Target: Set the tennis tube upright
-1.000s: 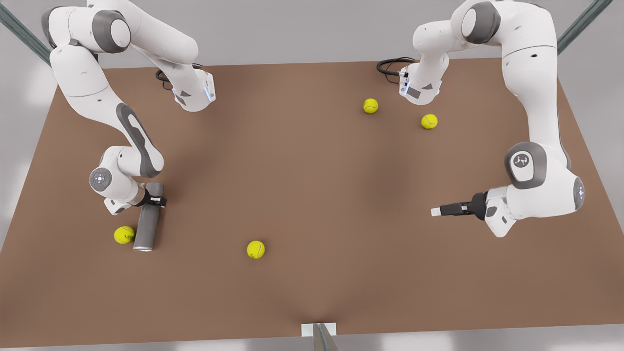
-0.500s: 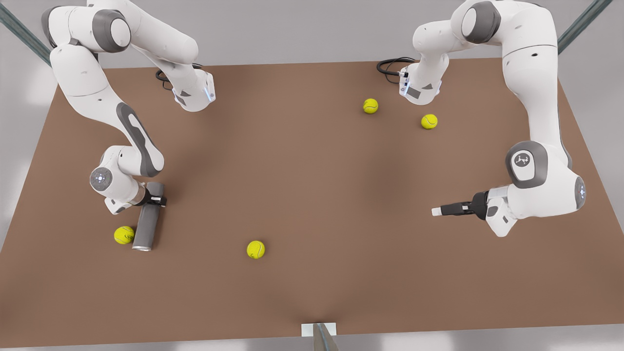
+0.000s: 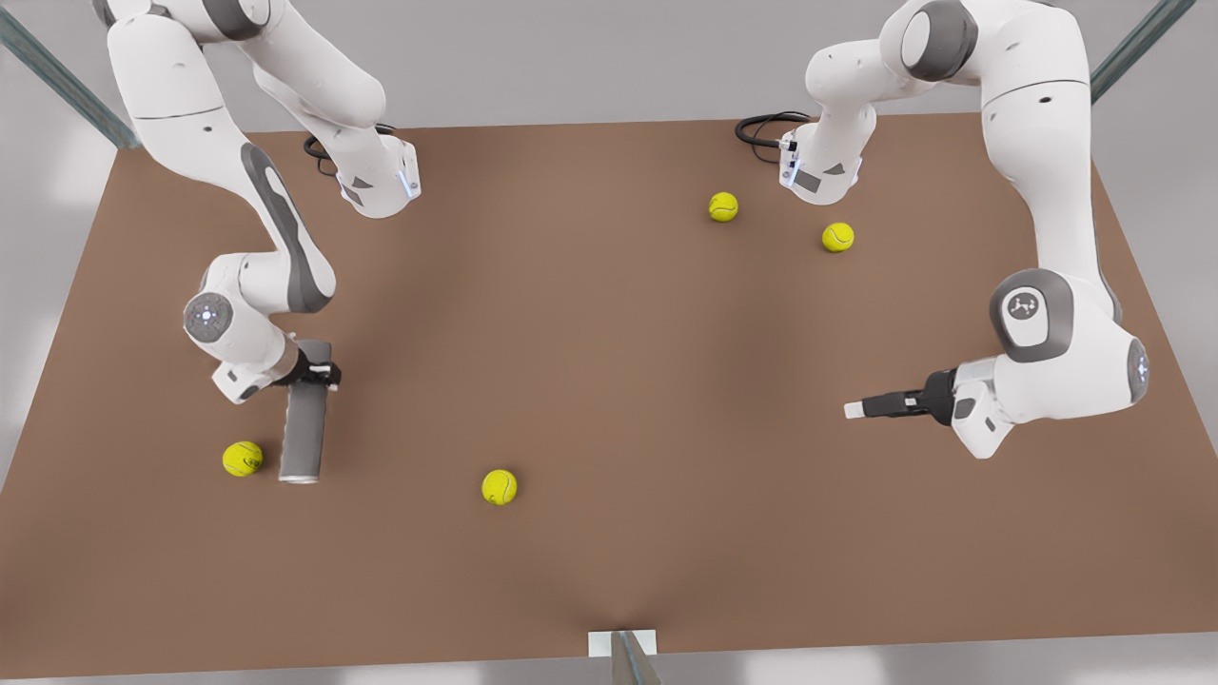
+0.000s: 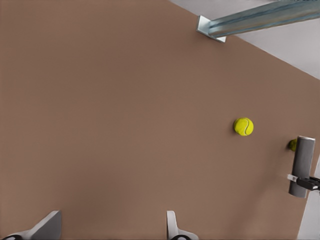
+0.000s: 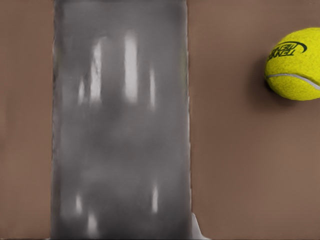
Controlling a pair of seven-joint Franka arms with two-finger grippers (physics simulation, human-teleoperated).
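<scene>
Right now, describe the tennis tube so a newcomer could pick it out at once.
On the brown table, look to the front view's left, where the right gripper is shut on one end of the tennis tube. A tennis ball lies beside it, apart. The tube is the lone grey cylinder among round yellow-green balls.

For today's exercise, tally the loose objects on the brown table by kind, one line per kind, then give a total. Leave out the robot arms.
Tennis balls: 4, at and
Tennis tube: 1, the grey tennis tube, with the right gripper clamped on one end
Total: 5
</scene>
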